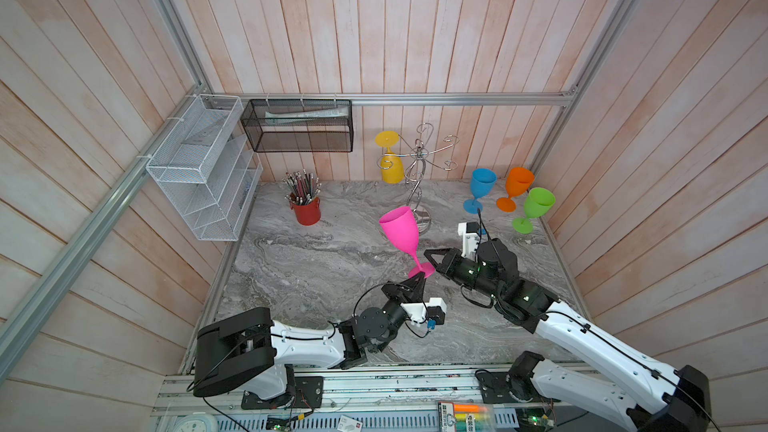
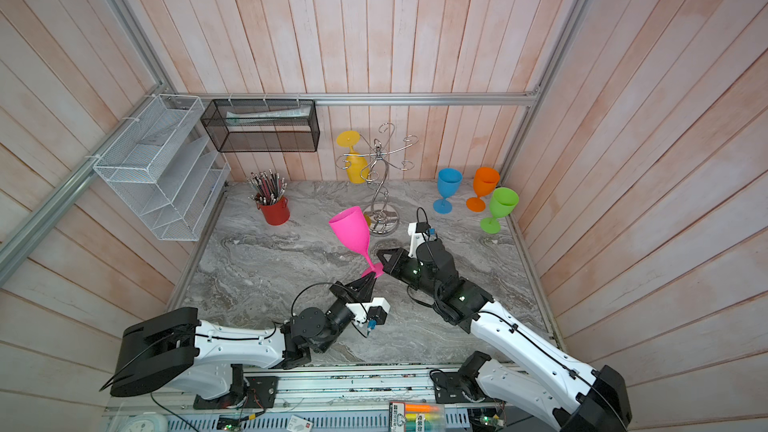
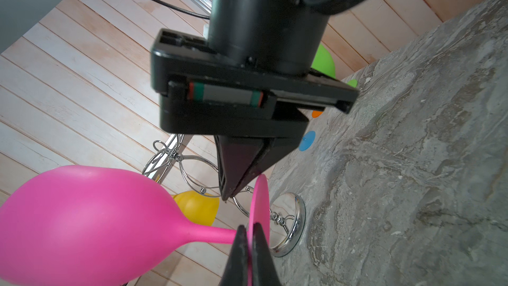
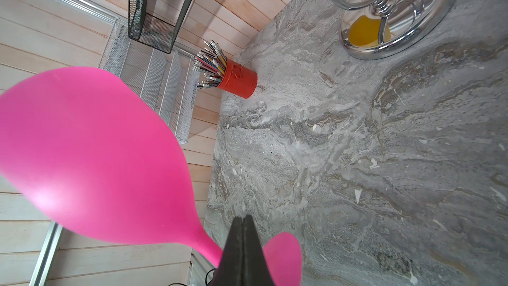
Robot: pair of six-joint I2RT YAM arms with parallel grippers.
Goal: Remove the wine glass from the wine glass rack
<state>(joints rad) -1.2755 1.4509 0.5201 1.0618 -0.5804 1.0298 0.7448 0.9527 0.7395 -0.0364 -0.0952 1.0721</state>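
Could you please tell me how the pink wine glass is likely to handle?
Probably light, stiff plastic: the left pincer holds the pink wine glass tilted by its foot rim. Likely tippy: big bowl over small foot.

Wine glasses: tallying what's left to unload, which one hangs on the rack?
The yellow wine glass: it alone hangs upside down, foot hooked in the wine glass rack.

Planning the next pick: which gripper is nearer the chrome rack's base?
Right. The right gripper sits just robot-side of the base of the wine glass rack; the left gripper is farther back, pinching the foot of the pink wine glass.
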